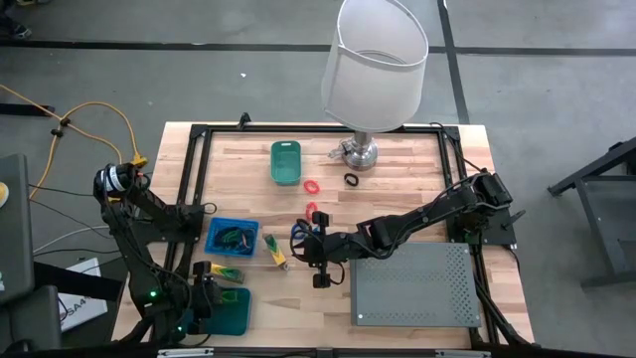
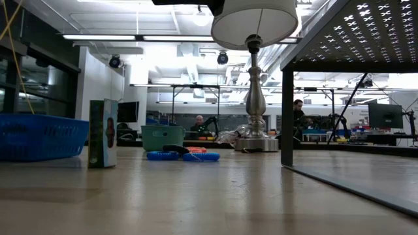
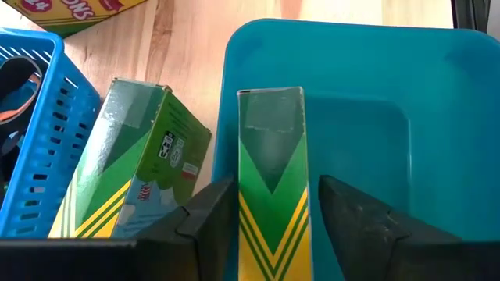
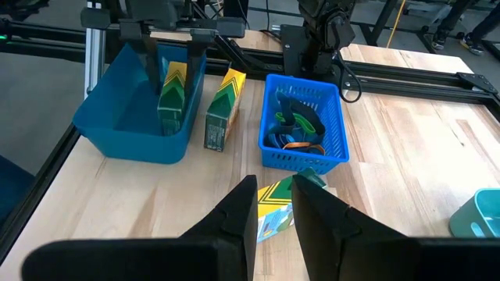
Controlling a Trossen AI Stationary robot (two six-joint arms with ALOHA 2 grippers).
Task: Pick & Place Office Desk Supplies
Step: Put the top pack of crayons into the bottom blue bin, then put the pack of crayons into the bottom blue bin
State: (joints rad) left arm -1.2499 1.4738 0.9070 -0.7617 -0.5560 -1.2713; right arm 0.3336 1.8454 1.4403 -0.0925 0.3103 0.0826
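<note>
We see a pale wooden table [image 1: 397,169]. The lamp [image 1: 360,151] stands at its far edge; a green bin [image 1: 285,161] sits just left of the lamp, red [image 1: 312,186] and black [image 1: 351,179] rings near its base, and the grey perforated box [image 1: 412,283] lies well forward of it.

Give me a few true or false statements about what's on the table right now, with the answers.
1. A green-and-yellow box stands inside the teal bin. True.
2. The blue basket is empty. False: it holds several loops.
3. The left claw hangs over that basket. False: it is over the teal bin, one finger on each side of the box.
4. A red ring lies on the table near the lamp. True.
</note>
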